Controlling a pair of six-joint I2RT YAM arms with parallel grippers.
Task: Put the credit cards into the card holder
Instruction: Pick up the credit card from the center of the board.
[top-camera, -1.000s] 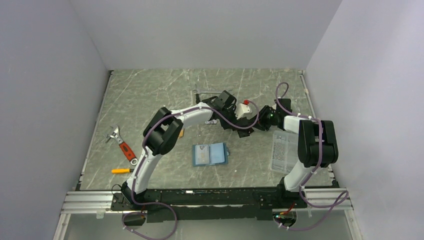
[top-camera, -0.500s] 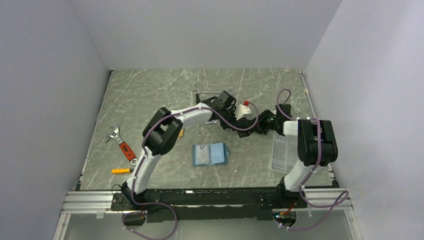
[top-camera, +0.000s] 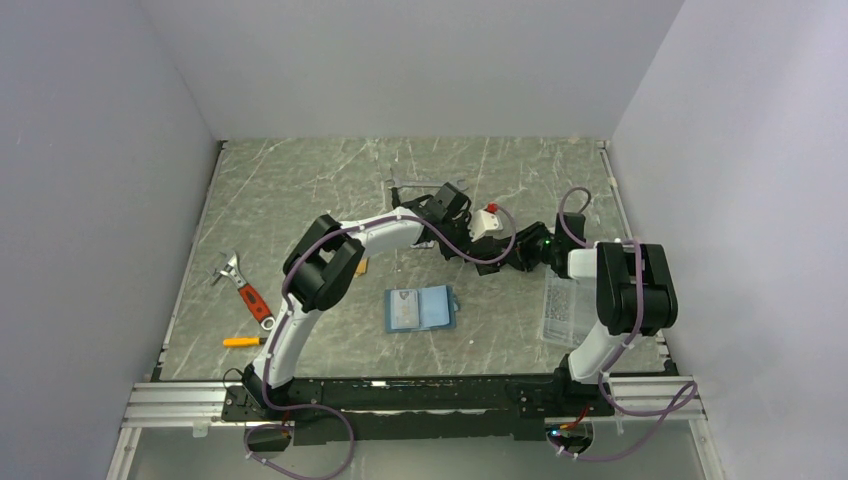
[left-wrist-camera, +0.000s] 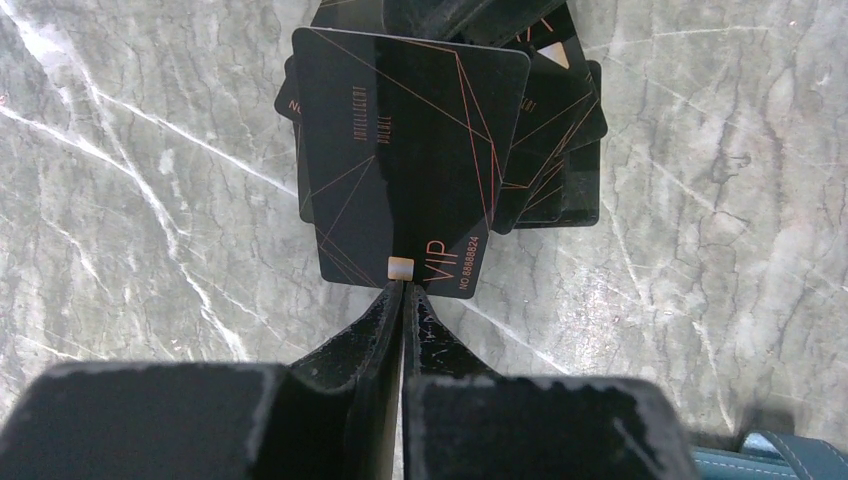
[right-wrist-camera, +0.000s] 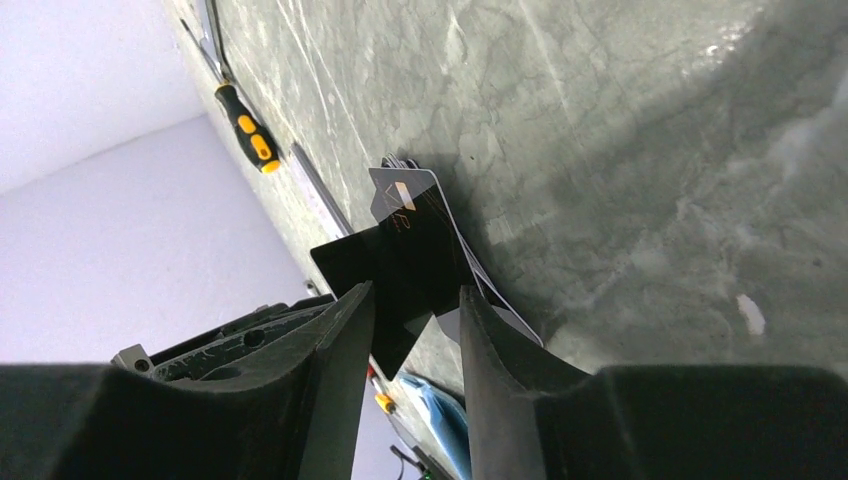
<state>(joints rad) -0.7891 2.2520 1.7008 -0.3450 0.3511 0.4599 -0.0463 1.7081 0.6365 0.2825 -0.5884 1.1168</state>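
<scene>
At the left of the top view a red-handled wrench (top-camera: 247, 291) and a small orange screwdriver (top-camera: 243, 341) lie on the desk (top-camera: 300, 180), right beside the left arm. In the lower middle the card holder (top-camera: 421, 309) lies open and flat. Above it, at the centre, the two arms meet and hide the desk below them. In the left wrist view the left pincer (left-wrist-camera: 403, 290) is closed on the near edge of the top card (left-wrist-camera: 410, 150), a dark one printed "VIP". The other credit cards (left-wrist-camera: 560, 130) lie fanned under it. In the right wrist view the right pincer (right-wrist-camera: 415, 293) stands partly open, with dark cards seen in its gap. I cannot tell if it touches them. At the right a clear packet (top-camera: 568, 305) lies partly under the right arm.
</scene>
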